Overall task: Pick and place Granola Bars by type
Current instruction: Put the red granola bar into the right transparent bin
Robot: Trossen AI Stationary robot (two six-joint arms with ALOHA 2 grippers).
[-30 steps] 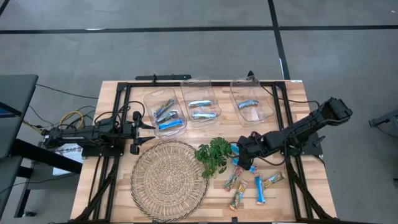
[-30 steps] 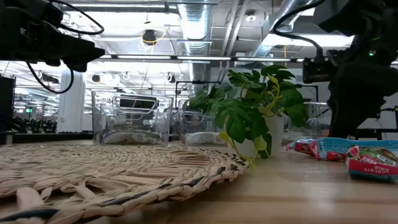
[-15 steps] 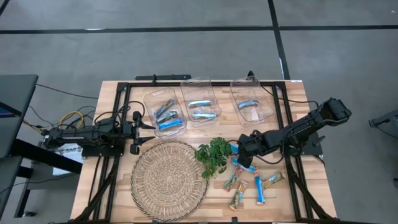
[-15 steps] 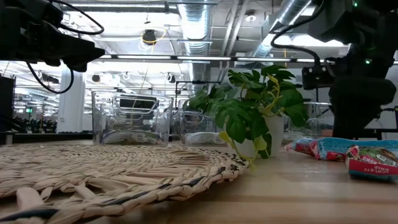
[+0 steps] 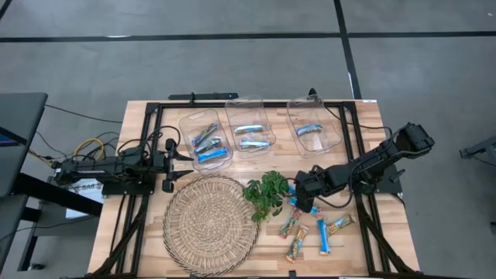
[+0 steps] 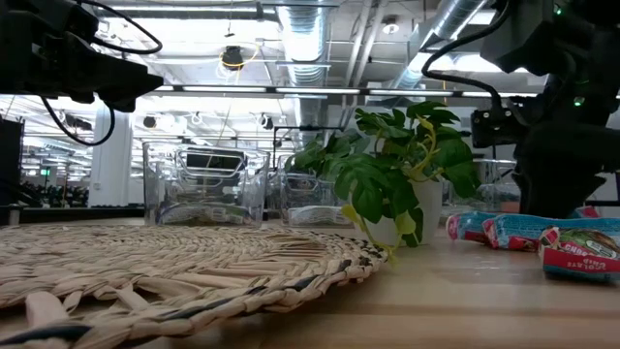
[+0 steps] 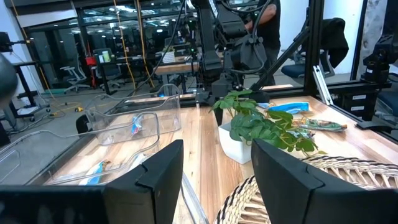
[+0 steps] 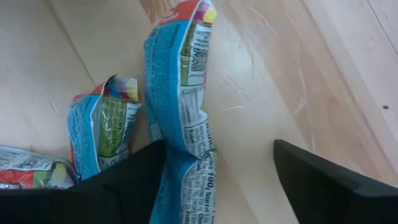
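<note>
Several wrapped Granola Bars (image 5: 322, 235) lie loose on the table right of a small potted plant (image 5: 267, 194). More bars lie in three clear bins at the far side. My right gripper (image 5: 304, 200) points steeply down over the loose bars and is open. In the right wrist view its fingers (image 8: 134, 183) straddle one blue bar (image 8: 180, 106) that lies flat on the wood, with a second bar (image 8: 99, 130) beside it. My left gripper (image 7: 217, 174) waits open at the table's left (image 5: 182, 158) and holds nothing. My right gripper comes from above with one finger (image 8: 140, 180) right beside the blue bar's near end (image 8: 186, 186). I cannot tell whether it touches the bar. The other finger stands clear over bare wood. The bar lies flat on the table.
A round woven mat (image 5: 211, 225) covers the near middle of the table. The bins stand in a row at the far side: left (image 5: 205, 139), middle (image 5: 250, 128), right (image 5: 314, 128). A black frame (image 5: 356, 155) runs round the work area.
My right gripper has sunk a little toward the loose bars right of the plant and stays open.
</note>
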